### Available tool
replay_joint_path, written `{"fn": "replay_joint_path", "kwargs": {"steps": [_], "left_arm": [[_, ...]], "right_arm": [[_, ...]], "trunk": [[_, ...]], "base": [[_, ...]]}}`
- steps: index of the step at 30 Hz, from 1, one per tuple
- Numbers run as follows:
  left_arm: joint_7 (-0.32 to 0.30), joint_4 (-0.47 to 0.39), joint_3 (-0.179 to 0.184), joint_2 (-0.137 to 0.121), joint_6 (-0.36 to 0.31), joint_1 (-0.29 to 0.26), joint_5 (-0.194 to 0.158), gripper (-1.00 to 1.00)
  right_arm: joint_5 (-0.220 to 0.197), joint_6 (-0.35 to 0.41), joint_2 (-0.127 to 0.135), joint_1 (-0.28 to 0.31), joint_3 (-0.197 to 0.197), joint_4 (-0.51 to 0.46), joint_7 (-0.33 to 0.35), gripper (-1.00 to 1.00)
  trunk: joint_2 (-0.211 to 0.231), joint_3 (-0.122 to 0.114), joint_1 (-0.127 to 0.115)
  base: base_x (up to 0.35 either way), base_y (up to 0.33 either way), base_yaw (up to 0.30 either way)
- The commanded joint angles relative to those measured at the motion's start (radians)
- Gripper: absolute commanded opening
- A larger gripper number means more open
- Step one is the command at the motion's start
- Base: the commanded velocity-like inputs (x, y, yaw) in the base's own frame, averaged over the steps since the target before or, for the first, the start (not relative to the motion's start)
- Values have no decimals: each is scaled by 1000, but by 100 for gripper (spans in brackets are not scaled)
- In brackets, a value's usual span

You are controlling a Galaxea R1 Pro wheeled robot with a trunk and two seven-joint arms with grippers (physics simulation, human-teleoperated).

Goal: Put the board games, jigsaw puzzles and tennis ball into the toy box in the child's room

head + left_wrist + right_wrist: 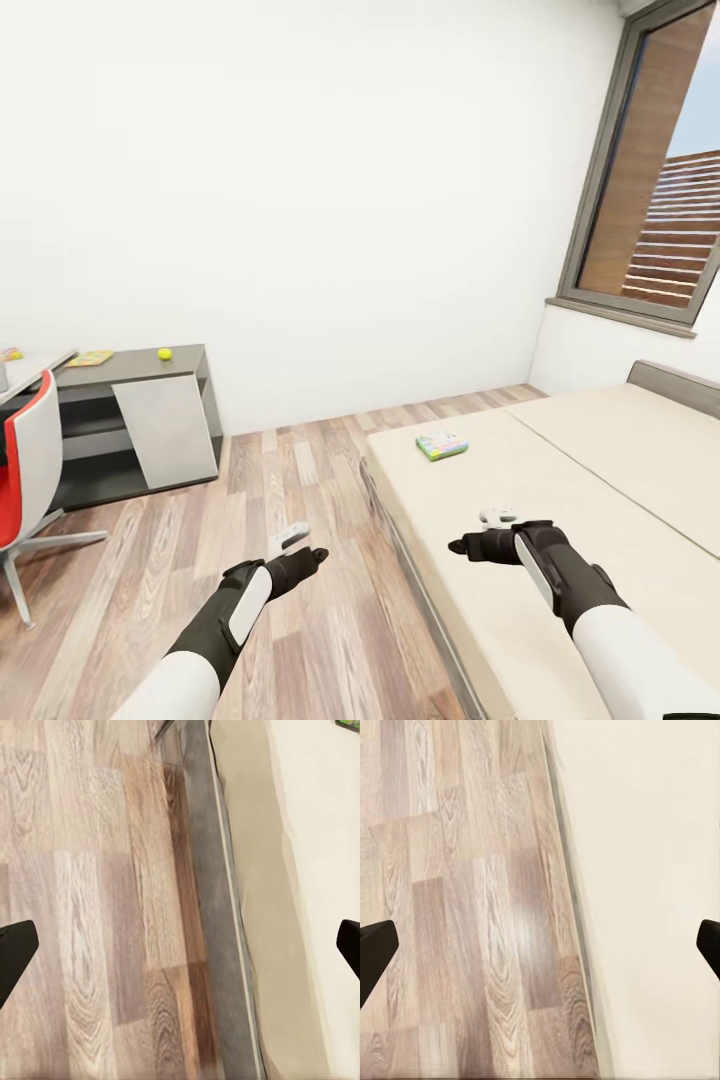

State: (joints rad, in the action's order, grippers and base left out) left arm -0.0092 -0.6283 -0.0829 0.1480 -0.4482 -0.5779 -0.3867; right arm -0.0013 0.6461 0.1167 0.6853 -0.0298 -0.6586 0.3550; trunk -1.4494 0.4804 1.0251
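A flat board game box (441,444), white and green, lies on the beige bed (560,500) near its floor-side edge; a corner of it shows in the left wrist view (349,724). On the table's low dark top (135,368) at far left sit the tennis ball (164,353) and a thin flat yellowish jigsaw puzzle (91,357). The toy box is mostly out of view, with a sliver showing at the left frame edge. My left gripper (305,545) (180,952) hangs open and empty over the plank floor beside the bed. The right gripper (478,532) (540,952) is open and empty over the bed's edge, well short of the game box.
A red chair (25,470) stands at the left edge in front of the table. A small colourful item (10,353) lies on the lighter tabletop at the frame edge. Wood floor (290,470) runs between table and bed. A window (655,170) is at the upper right.
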Motion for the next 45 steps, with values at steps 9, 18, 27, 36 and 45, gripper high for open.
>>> {"fn": "replay_joint_path", "kwargs": {"steps": [9, 18, 27, 36, 45], "left_arm": [[-3, -1, -8, 0, -4, 1, -5, 100], [-5, -1, -10, -1, -2, 2, -5, 100], [-7, -1, -11, -1, -1, 3, -5, 100], [-7, -1, -11, -1, 0, 3, -5, 100], [-8, -1, -11, -1, 0, 3, -5, 100]], "right_arm": [[2, 14, -3, 0, -5, -2, 3, 100], [3, 16, -5, 0, -7, -2, 3, 100], [3, 16, -6, 0, -7, -3, 2, 100], [3, 17, -6, 0, -8, -3, 2, 100], [3, 17, -6, 0, -7, -3, 2, 100]], "trunk": [[-1, 1, 0], [-1, 1, 0], [-1, 1, 0], [-1, 1, 0], [-1, 1, 0]], "base": [[-30, -10, 82], [-9, -3, 226], [-2, -1, 276], [-1, 0, 290], [0, 0, 294]]}}
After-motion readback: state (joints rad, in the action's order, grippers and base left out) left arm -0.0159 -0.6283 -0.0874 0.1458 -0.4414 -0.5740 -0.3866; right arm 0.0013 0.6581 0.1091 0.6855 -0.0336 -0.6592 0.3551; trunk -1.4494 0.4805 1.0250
